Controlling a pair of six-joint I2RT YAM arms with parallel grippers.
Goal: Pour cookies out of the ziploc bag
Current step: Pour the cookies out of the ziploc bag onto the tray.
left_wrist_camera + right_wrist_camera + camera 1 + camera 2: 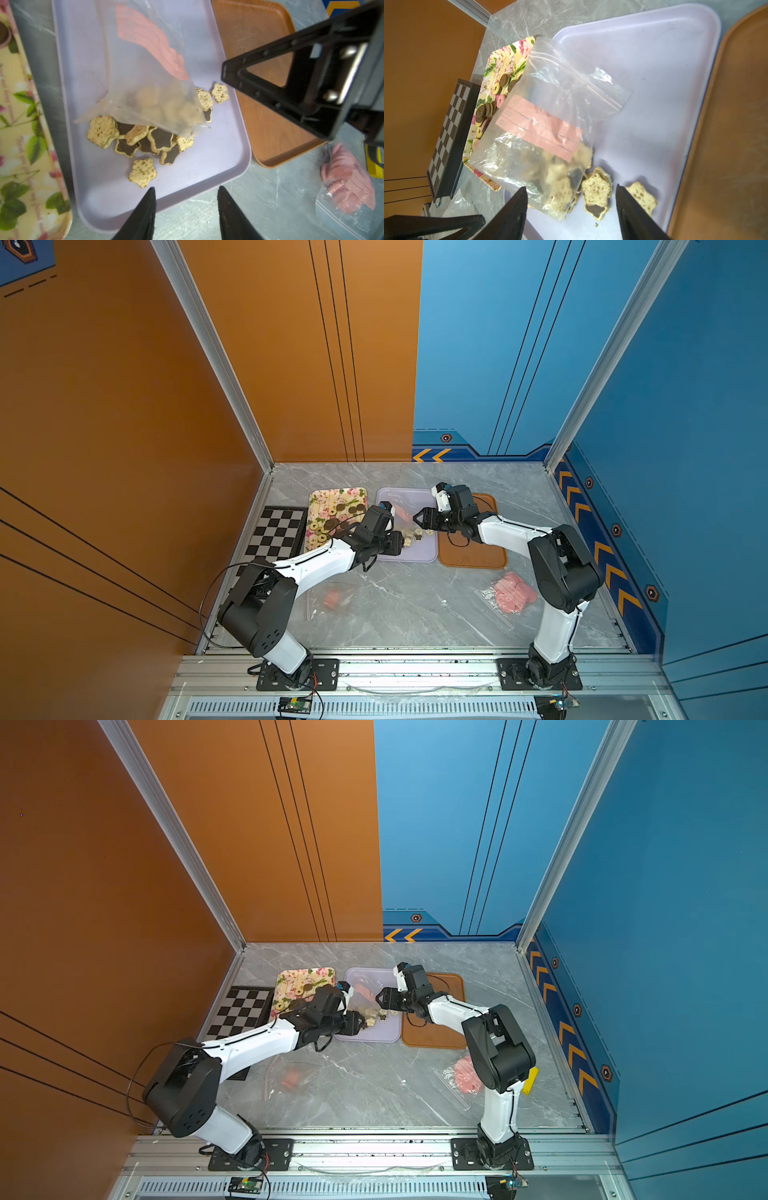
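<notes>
In both top views a lavender rectangular plastic tray (424, 553) sits toward the far edge of the grey marble counter (415, 614), between a floral-patterned tray (322, 495) and a brown rectangular tray (473, 558). A clear ziploc bag with a pink label (400, 510) lies on the lavender tray. Cream and dark flower-shaped cookies (412, 536) are spilled on that tray beside it. The left pincer (401, 545) hangs over the tray's near-left part and the right pincer (417, 520) over its right side, with the cookies between them. A checkered board (274, 531) lies at the counter's left edge. A second clear bag of plain pink discs (513, 593) lies near the right edge.

In the left wrist view the left pincer (187, 188) stands open above the lavender tray's near rim, with nothing between its fingers. The bag (145, 83) slumps over a heap of cookies (143, 139). Several lie loose on the tray floor, and others show dimly inside the bag.

In the right wrist view the right pincer (571, 187) is open too, its fingers spread wide. The bag's lower corner and loose cookies lie beneath the gap, unclamped. The bag's zip seal (591, 90) is at the end away from the cookies. Round brown, pink and yellow cookies (481, 112) lie on the floral tray.
</notes>
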